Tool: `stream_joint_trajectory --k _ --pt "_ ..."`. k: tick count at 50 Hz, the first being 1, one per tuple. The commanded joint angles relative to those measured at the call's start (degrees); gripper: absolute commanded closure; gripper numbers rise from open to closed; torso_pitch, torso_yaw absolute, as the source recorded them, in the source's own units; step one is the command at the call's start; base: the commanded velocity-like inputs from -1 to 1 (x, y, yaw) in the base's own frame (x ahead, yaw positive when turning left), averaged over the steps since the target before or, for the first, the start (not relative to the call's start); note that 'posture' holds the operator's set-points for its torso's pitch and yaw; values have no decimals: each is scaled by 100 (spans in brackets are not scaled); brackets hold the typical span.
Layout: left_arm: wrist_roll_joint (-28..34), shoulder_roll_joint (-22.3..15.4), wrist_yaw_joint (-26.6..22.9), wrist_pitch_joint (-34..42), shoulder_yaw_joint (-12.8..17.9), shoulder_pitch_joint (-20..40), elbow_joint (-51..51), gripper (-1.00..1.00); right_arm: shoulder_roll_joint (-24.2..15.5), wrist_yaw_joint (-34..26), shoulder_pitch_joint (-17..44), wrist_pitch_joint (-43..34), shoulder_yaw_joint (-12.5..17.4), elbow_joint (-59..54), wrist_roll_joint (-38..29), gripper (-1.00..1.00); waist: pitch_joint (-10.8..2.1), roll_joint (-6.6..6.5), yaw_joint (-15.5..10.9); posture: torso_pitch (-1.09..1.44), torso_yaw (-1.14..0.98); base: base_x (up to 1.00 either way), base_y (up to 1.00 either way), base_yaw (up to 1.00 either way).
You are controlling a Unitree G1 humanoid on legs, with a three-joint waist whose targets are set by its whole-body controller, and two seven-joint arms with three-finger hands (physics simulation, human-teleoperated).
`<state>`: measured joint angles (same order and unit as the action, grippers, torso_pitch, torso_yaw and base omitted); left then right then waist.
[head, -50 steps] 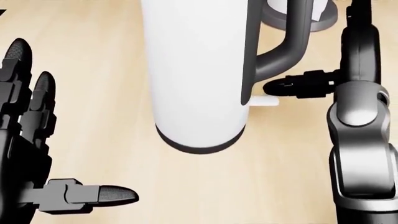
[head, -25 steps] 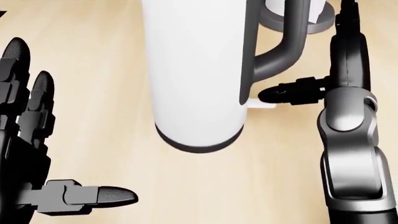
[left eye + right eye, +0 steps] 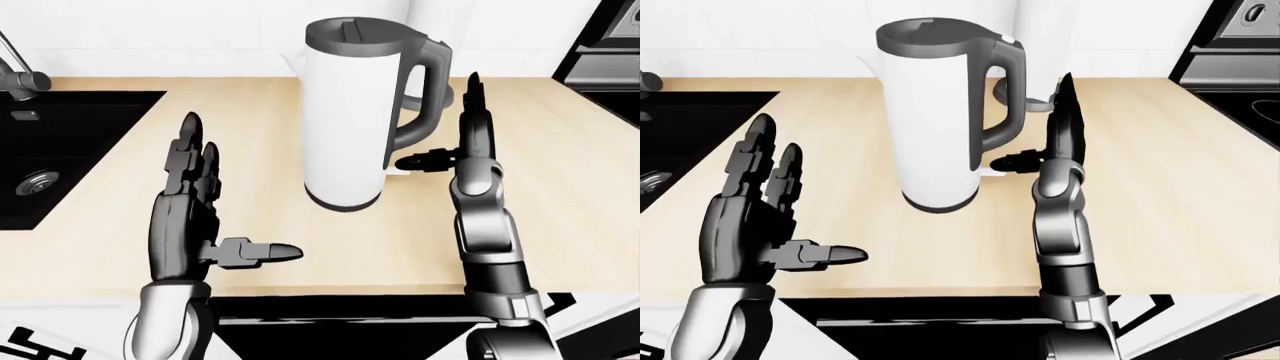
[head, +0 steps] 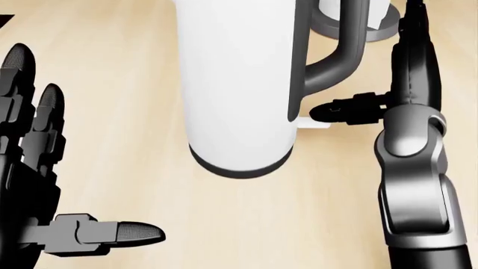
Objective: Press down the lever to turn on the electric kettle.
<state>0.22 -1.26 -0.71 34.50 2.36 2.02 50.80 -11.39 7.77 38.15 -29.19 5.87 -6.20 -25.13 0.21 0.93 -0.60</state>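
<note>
A white electric kettle (image 3: 348, 120) with a grey lid and handle (image 3: 425, 90) stands upright on the wooden counter (image 3: 260, 135). Its small white lever (image 4: 320, 124) sticks out to the right at the foot of the handle. My right hand (image 3: 1032, 120) is open beside the handle, fingers (image 3: 472, 105) pointing up. Its thumb (image 4: 340, 110) reaches left and its tip rests just above the lever, touching or nearly touching it. My left hand (image 3: 242, 191) is open and empty to the left of the kettle, palm facing it, well apart.
A black sink (image 3: 70, 150) with a faucet (image 3: 15, 71) lies at the left. A stove (image 3: 610, 67) is at the far right. A grey round base (image 4: 374, 25) sits behind the kettle. The counter's near edge (image 3: 330, 289) runs under my hands.
My right hand has shifted left, bringing the thumb tip closer over the lever. The left hand has barely moved. The view has shifted slightly.
</note>
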Motion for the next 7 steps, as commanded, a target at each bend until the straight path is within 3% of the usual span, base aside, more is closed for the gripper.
stream_joint_trajectory --k 1,7 --pt "-5 -11 3 -157 5 96 186 -100 -21 -53 31 -21 -61 -43 -100 -100 -51 -12 -2 0 0 0 0 0" --pt "-5 -16 -1 -127 12 98 228 -100 26 -61 -6 2 -88 -86 -92 -100 -62 -12 1 0 0 0 0 0"
